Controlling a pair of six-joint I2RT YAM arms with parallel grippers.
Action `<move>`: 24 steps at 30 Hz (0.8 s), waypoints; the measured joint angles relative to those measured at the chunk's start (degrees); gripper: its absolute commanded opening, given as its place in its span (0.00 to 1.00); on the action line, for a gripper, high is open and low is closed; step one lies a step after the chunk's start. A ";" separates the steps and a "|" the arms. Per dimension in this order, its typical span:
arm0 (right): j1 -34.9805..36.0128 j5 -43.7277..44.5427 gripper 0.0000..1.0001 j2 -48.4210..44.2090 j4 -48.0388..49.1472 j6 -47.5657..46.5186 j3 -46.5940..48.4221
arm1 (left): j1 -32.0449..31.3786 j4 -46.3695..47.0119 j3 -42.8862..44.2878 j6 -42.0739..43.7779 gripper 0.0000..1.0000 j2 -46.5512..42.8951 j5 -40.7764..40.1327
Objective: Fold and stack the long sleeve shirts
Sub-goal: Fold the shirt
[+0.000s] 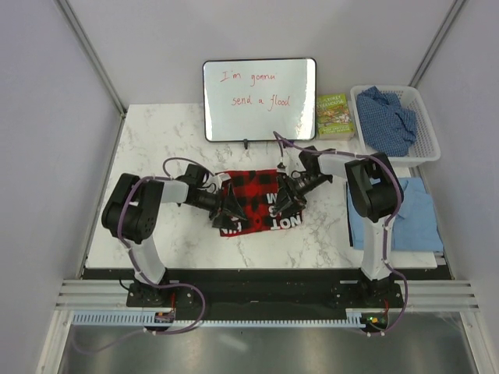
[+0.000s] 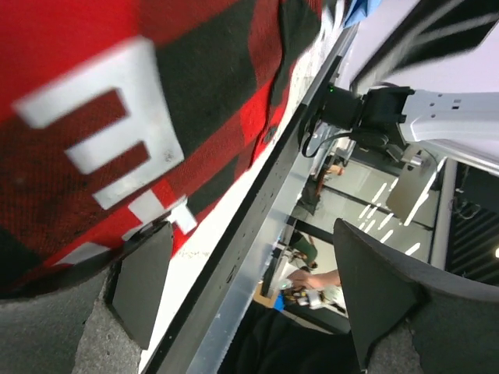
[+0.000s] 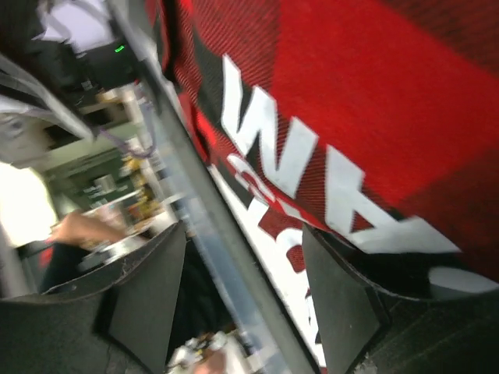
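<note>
The red-and-black checked flannel [image 1: 253, 199] lies folded in the middle of the marble table, white lettering showing along its near edge. My left gripper [image 1: 228, 214] sits at its left side and my right gripper [image 1: 282, 204] at its right side, both low over the cloth. In the left wrist view the flannel [image 2: 117, 93] lies beside one finger [image 2: 140, 284], and the left gripper [image 2: 257, 288] is open with nothing in it. In the right wrist view the right gripper [image 3: 243, 300] is open and the flannel [image 3: 374, 101] lies beside it. A folded light blue shirt [image 1: 405, 214] lies at the right. A darker blue speckled shirt [image 1: 387, 117] is in the basket.
A white basket [image 1: 425, 148] stands at the back right. A whiteboard [image 1: 260, 99] with red writing leans at the back middle, with a book [image 1: 335, 115] beside it. The table's black front rail [image 2: 257, 195] is separated from the flannel's near edge by a strip of bare marble.
</note>
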 measured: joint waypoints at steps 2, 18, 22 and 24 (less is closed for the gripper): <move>-0.31 4.13 0.68 1.14 -4.09 -2.95 5.14 | -0.96 -1.01 0.28 0.70 0.90 -0.90 -0.15; 4.59 33.73 0.67 1.09 -9.31 -29.64 33.55 | 10.84 -6.16 18.45 7.08 0.69 -10.27 -14.75; 4.37 30.47 0.67 1.07 -9.33 -26.38 33.46 | 10.54 -8.74 25.66 9.84 0.74 -0.92 -19.74; 4.28 28.72 0.67 0.35 -8.44 -24.92 31.45 | 10.54 -9.75 26.99 10.84 0.71 1.75 -21.53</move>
